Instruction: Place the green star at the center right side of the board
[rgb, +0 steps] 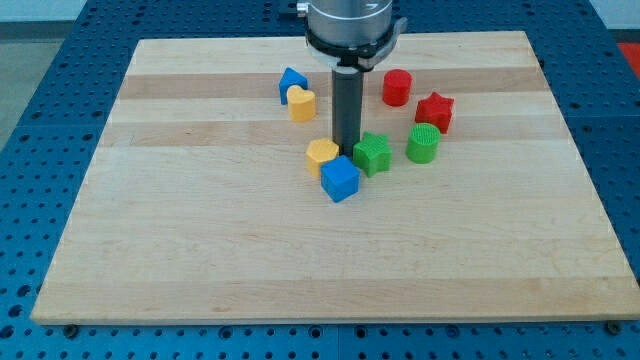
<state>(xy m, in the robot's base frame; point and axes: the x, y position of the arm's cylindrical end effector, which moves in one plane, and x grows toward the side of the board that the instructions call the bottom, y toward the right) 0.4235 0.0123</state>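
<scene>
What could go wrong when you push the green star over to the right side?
My tip sits at the view's left of the green star, but the green cylinder stands close on its right, so the star might bump it along. The red star could get knocked too. The blue cube and yellow block crowd my tip, so they may shift.

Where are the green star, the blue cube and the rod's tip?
green star (373, 154), camera view, its top face.
blue cube (340, 179), camera view, its top face.
my tip (347, 150), camera view, rod's lower end.
</scene>
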